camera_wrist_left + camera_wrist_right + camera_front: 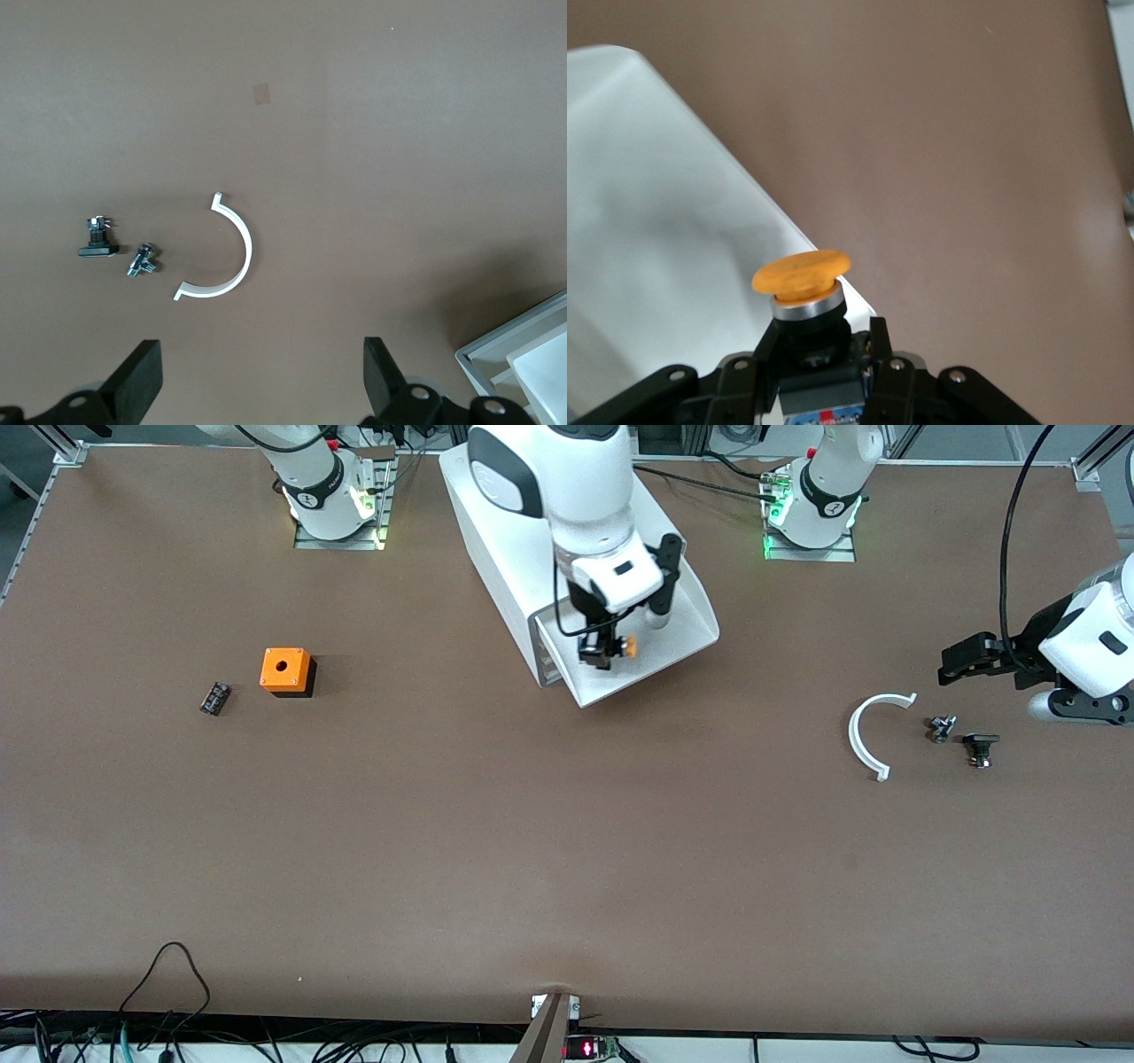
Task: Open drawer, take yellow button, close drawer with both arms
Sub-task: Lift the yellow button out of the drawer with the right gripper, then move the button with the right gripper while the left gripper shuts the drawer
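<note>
The right gripper point(605, 651) pinches the button point(803, 285) by its dark body (cap free above the fingers) over the open drawer point(687, 633); light, rigid, probably slippery. The left gripper point(257, 381) waits, spread, over bare table.

My right pincer point(604, 652) hangs over the pulled-out white plastic drawer point(682, 633), clamped on the tiny orange-capped push button point(627, 646). My left pincer point(961, 662) waits, fingers apart, over the brown worktop point(532, 850) at my left arm's end, above the white curved plastic clip point(866, 735), small metal fitting point(940, 728) and black part point(980, 747) just beside it. Orange holed cube point(285, 670) and small black block point(215, 697) lie near each other at my right arm's end.
</note>
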Action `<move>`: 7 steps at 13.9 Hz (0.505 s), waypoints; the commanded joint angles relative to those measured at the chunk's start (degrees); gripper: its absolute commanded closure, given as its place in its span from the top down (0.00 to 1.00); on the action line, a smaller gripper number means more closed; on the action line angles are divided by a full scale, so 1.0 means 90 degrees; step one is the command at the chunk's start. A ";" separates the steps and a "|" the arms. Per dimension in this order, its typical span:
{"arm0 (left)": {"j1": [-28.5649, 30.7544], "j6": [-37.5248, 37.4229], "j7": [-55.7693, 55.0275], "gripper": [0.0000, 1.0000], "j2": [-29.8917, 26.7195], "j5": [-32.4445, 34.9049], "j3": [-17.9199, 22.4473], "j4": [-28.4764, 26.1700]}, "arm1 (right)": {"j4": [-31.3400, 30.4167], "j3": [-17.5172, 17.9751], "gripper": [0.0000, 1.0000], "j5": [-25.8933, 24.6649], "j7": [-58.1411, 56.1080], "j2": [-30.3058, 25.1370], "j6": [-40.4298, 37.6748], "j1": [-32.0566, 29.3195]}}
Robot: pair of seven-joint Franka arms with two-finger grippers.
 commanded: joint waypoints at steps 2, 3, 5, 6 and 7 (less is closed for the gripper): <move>-0.0064 -0.0048 -0.0407 1.00 0.0112 -0.0330 -0.0127 0.0037 | -0.0801 -0.0464 0.22 0.0003 0.0523 -0.0523 0.0195 -0.0484; -0.0191 0.0020 -0.0806 1.00 0.0219 -0.0399 -0.0234 -0.0011 | -0.0918 -0.0465 0.22 0.0003 0.0572 -0.0533 0.0196 -0.0718; -0.0435 0.0273 -0.1520 1.00 0.0502 -0.0341 -0.0391 -0.0060 | -0.1240 -0.0465 0.22 0.0013 0.0689 -0.0640 0.0195 -0.1129; -0.0649 0.0410 -0.1794 1.00 0.0658 -0.0312 -0.0391 -0.0090 | -0.1387 -0.0465 0.22 0.0042 0.0815 -0.0699 0.0215 -0.1382; -0.0864 0.0566 -0.2145 1.00 0.0795 -0.0254 -0.0381 -0.0138 | -0.1504 -0.0465 0.22 0.0052 0.1020 -0.0709 0.0254 -0.1549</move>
